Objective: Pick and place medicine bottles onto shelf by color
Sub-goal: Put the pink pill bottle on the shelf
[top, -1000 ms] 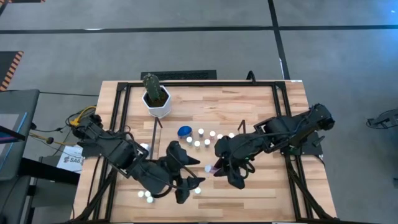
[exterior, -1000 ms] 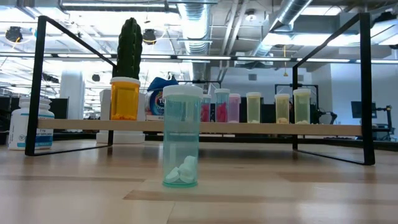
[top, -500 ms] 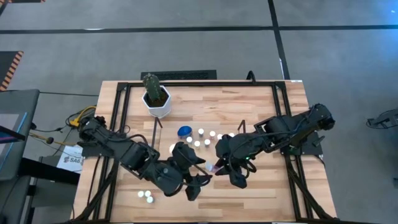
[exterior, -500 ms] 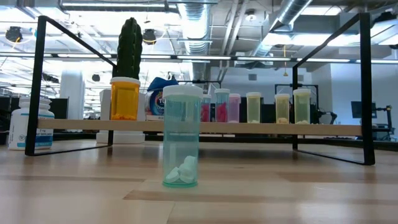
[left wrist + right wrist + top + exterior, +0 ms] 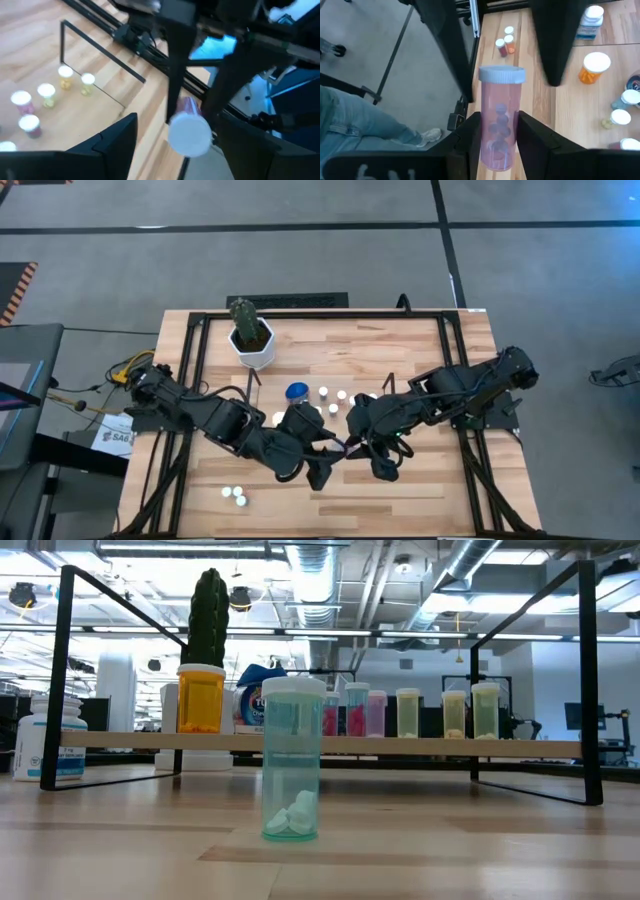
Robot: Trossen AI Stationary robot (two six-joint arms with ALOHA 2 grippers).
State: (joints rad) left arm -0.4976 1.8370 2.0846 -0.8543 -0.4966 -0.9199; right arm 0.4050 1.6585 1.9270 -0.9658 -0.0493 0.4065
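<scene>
The big black-framed wooden table [image 5: 400,350] carries everything, and on it the low light-wood shelf [image 5: 330,743] runs crosswise under its dark end frames. Bottles stand upright on the shelf in a row, long axes vertical: an orange bottle [image 5: 200,698] with a white cap, then pink and yellowish ones further along. In front of the shelf a teal bottle [image 5: 292,757] stands upright on the table, white pills at its bottom. A white bottle with a blue label [image 5: 49,736] stands beside the shelf's end frame, and the cactus in its white pot [image 5: 251,335] sits at the far side of the table.

Both dark arms reach toward the table's middle and nearly meet there. The right arm comes in from the right edge, elbow bent, and the right gripper [image 5: 498,131] is clamped on a pink bottle [image 5: 499,118], fingers pressed against the lower half of its sides. The bottle's long axis lies in line with the gripper, white cap pointing away from the wrist, toward the left arm.

The left arm stretches from the left edge across the table, and the left gripper [image 5: 185,137] faces that same bottle cap-on [image 5: 189,134]; its two fingers stand apart on either side of the white cap, not pressing it as far as I can see.

Three white-capped bottles [image 5: 232,494] stand near the front left of the table, apart from the arms.
</scene>
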